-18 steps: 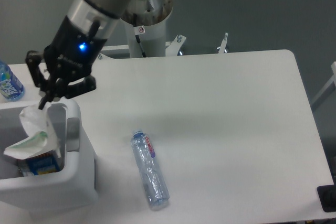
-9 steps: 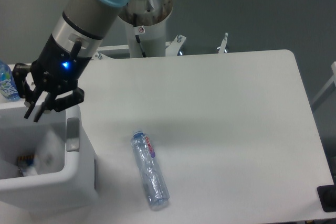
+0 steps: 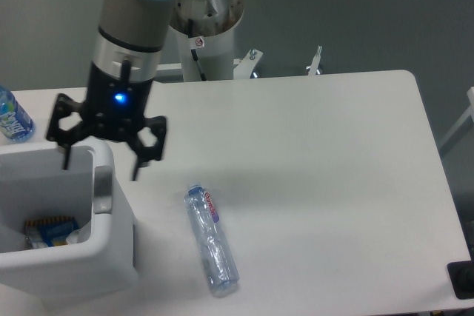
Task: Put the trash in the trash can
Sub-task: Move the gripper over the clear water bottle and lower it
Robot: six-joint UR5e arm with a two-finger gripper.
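My gripper [image 3: 101, 169] hangs open and empty over the far right corner of the trash can [image 3: 81, 270], one finger [image 3: 65, 158] above the bin's inside and the other finger [image 3: 137, 169] outside it over the table. A whitish scrap of the crumpled wrapper [image 3: 76, 236] shows low inside the bin, mostly hidden by the wall. The long clear crinkled bottle [image 3: 211, 238] with its small red-and-white label lies flat on the table, right of the bin and below-right of the gripper.
A blue-and-orange packet [image 3: 50, 230] lies in the bin beside the wrapper. An upright bottle with a blue label [image 3: 12, 115] stands at the left edge behind the bin. The robot's base column [image 3: 207, 42] rises behind the table's far edge.
The wrapper left the gripper and fell into the bin. The gripper then opened wide, turned, and shifted right to straddle the bin's right rim.
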